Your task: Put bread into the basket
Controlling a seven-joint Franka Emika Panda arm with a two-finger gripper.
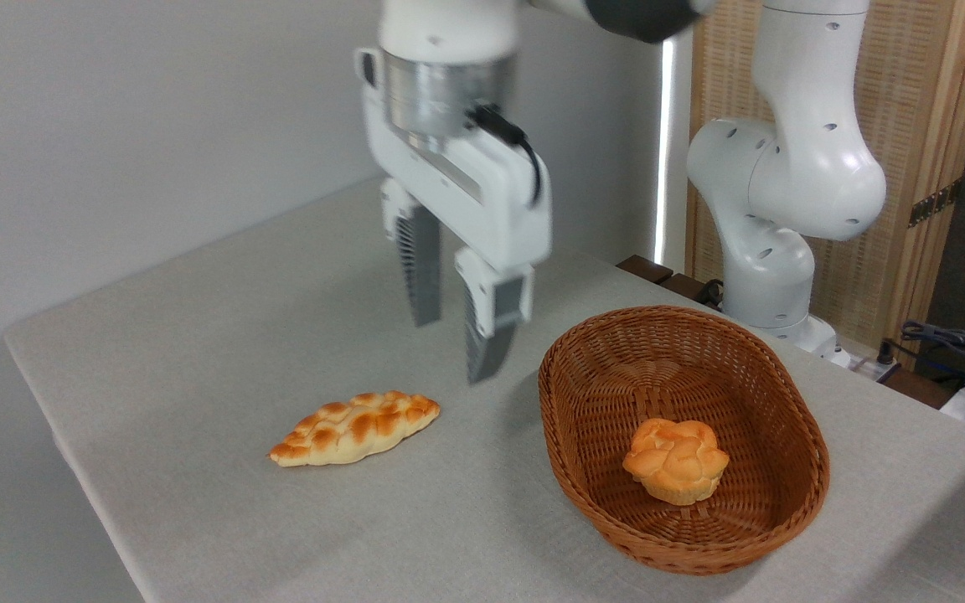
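Already the small round orange-golden bun with its lobed, knotted top lay inside the large oval brown woven wicker basket, resting on the basket's floor toward the near end, upright and clear of the sloping walls. Judged from that, the task's placing looked done: the bun sat low enough that the woven sides would keep it from rolling out.

The white two-finger gripper hung in the air to the left of the basket, above the pale grey table and well above its surface. Its ribbed grey fingers stood apart with nothing between them, so the hand was released and empty. It was beside the basket, not over it, which fits a hand that had no further business with the bun.

Near the gripper, lower and to the left, a longer flat braided golden-brown loaf with pointed ends lay on the table, well apart from the basket and untouched by the fingers. It was not the bread the task named, and it simply rested flat where it was.

The arm reached in from the upper right, its white jointed base standing behind the basket by a slatted wooden screen. The wrist pointed the fingers nearly straight down, slightly turned, one finger looking lower than the other. The gripper's edges looked a little blurred.
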